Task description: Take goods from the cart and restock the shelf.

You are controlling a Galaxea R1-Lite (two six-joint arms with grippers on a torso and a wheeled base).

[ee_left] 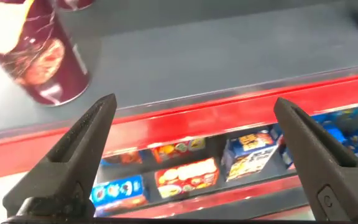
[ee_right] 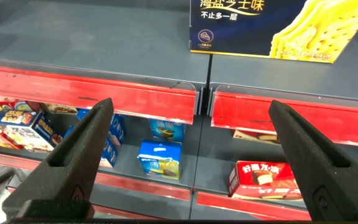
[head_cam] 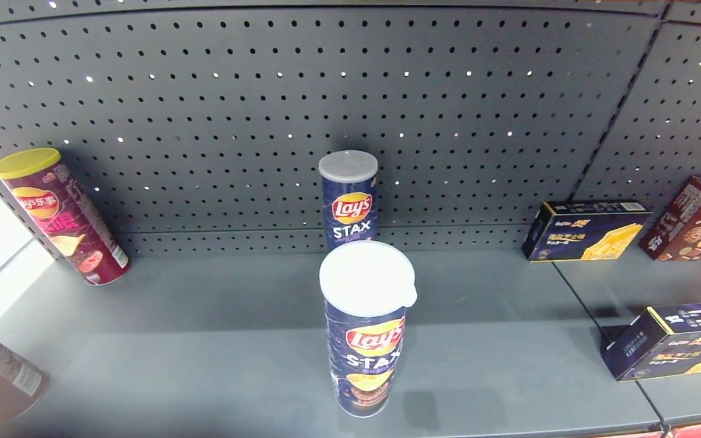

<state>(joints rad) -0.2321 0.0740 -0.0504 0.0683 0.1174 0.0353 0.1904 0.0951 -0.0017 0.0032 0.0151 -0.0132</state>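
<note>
Standing upright at the centre of the head view, a dark blue cylindrical chip can with a pale plastic lid (head_cam: 366, 340) rests near the front of the grey metal shelf (head_cam: 204, 316). A second dark blue can (head_cam: 348, 201) stands directly behind it, against the perforated grey back panel (head_cam: 204, 121). At the left of the frame is a maroon chip can with a yellow lid (head_cam: 61, 216). At the right lie two dark blue rectangular cardboard boxes (head_cam: 585, 231), well apart from the cans.

The left gripper (ee_left: 194, 102) has its fingers spread wide and holds nothing. It hangs before the red shelf-edge strip (ee_left: 229, 118), with another maroon can (ee_left: 36, 56) on the shelf beyond. The right gripper (ee_right: 190, 104) is likewise spread and empty, before the red strip, with a dark blue box (ee_right: 272, 28) beyond it.
</note>
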